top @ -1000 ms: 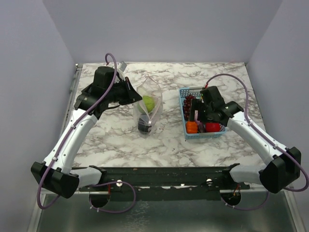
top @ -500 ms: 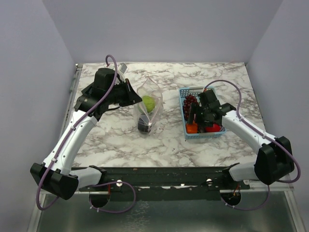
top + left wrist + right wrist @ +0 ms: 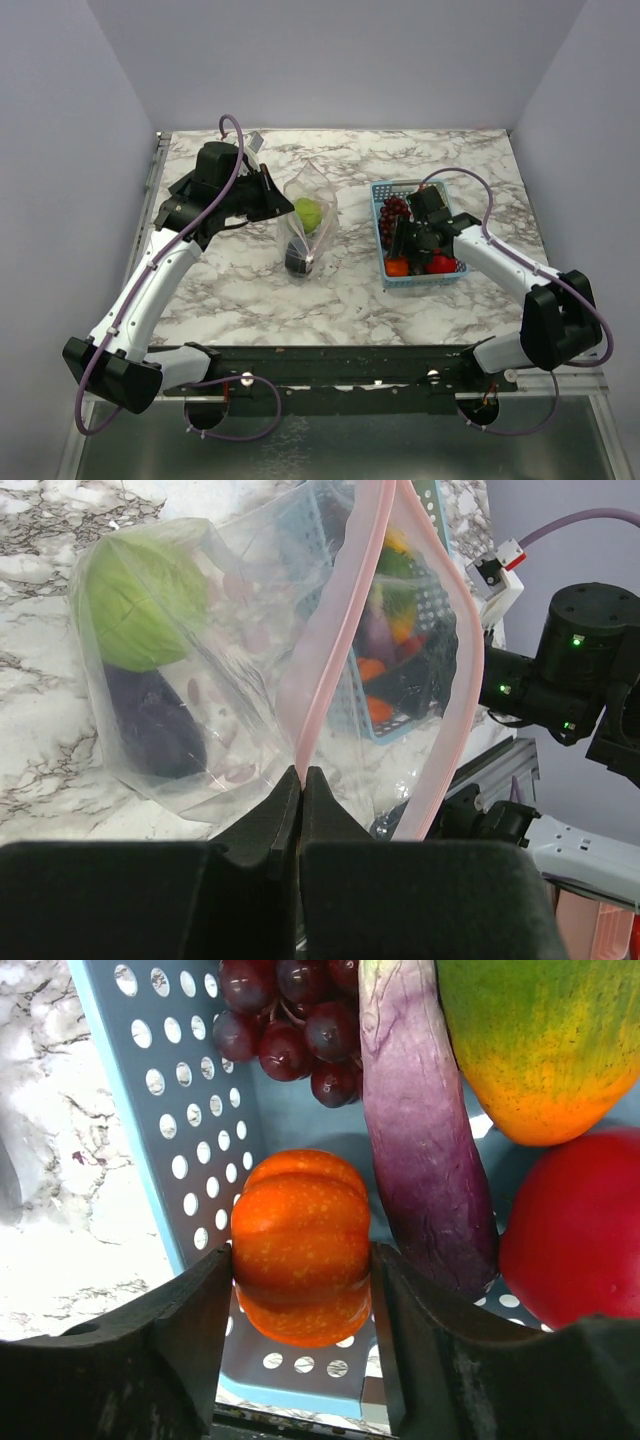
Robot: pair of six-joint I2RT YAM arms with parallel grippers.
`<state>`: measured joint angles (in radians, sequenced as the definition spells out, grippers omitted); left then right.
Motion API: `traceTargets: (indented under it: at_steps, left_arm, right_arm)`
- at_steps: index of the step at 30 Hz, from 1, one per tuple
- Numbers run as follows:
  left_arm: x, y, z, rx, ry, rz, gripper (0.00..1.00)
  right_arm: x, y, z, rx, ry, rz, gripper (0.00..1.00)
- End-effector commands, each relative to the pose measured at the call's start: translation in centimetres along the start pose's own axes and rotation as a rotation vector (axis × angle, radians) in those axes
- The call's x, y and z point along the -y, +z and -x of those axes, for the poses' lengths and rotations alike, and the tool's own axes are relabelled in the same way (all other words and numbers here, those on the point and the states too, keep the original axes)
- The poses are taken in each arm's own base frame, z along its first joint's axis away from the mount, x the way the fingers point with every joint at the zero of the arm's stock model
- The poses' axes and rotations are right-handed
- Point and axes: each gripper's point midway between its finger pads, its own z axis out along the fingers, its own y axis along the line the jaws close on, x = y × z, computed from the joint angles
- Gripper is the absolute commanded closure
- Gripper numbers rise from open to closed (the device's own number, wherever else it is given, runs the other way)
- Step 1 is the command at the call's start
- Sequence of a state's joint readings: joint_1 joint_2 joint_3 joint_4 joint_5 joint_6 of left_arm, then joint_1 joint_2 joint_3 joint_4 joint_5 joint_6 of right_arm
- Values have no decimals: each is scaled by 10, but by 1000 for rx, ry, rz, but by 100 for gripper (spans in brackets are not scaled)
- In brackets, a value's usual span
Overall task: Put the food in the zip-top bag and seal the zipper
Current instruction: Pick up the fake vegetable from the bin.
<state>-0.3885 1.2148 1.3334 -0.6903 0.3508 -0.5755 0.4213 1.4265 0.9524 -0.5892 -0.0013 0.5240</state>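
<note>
The clear zip-top bag [image 3: 312,222] stands open mid-table with a green cabbage [image 3: 307,211] and a dark purple eggplant [image 3: 299,259] inside. My left gripper [image 3: 271,196] is shut on the near side of its pinkish-red zipper [image 3: 335,650] and holds the mouth up; the left wrist view [image 3: 301,772] shows the strip pinched between the jaws. My right gripper [image 3: 404,249] is down in the blue basket [image 3: 379,188]. Its jaws press both sides of the orange pumpkin [image 3: 300,1240], which sits on the basket floor.
The basket also holds dark grapes [image 3: 290,1020], a long purple eggplant [image 3: 420,1130], a yellow-green piece [image 3: 540,1040] and a red tomato [image 3: 580,1230]. Its perforated wall [image 3: 160,1090] is just left of my right gripper's left finger.
My right gripper has moved down and left into the basket's near end and closed round the pumpkin. The left arm and the bag have stayed put.
</note>
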Motion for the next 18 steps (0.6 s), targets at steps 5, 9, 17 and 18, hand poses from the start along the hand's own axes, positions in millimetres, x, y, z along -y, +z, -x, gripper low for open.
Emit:
traceTargets:
  at_steps: [5, 9, 17, 18]
  left_arm:
    - [-4, 0, -3, -4, 21, 18, 100]
    - [-5, 1, -2, -3, 24, 22, 100]
    - [-6, 2, -2, -4, 26, 24, 100]
    - [-6, 2, -2, -3, 26, 24, 100]
  right_arm:
    - [3, -8, 9, 36, -1, -9, 66]
    - [2, -24, 22, 89, -4, -22, 73]
    - [-7, -71, 52, 197, -12, -3, 75]
    - [-11, -79, 56, 210, -12, 15, 76]
